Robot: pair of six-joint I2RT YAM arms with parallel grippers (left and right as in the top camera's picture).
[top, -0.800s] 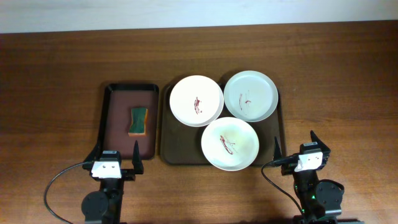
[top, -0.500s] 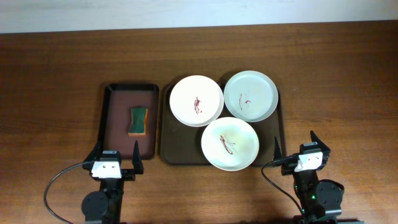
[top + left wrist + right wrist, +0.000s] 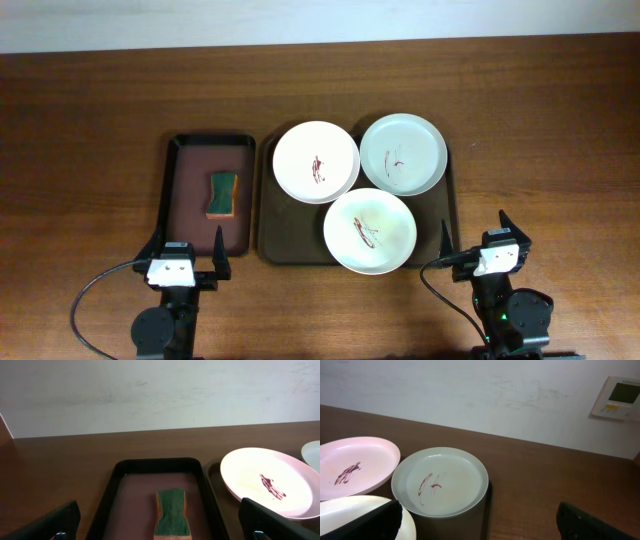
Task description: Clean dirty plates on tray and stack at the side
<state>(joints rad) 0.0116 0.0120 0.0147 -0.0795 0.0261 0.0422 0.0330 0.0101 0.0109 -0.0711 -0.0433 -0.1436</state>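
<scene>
Only writing I can spot is on the small beige wall panel [image 3: 619, 398] with a greenish display, seen from the right wrist; the print is too small to read. No labels are legible on anything else.

My left gripper [image 3: 188, 250] is spread wide, jaws far apart and nothing between them. It sits over the brown wooden table [image 3: 90, 120] at the near end of the narrow black-rimmed tray [image 3: 178, 215]. A green-topped orange sponge [image 3: 223, 193] lies in the middle of that tray.

My right gripper [image 3: 474, 236] is just as wide and also empty, beside the near right corner of the large dark brown rectangular tray [image 3: 285, 230].

Three round white shallow plates lie on that brown tray: the far-left plate [image 3: 316, 162], the far-right plate [image 3: 403, 153] and the near plate [image 3: 369, 231]. Each has thin red-brown streaks in its middle. The two far plates meet edge to edge. The near plate's rim meets both of them, but I cannot tell if it overlaps or only touches.
</scene>
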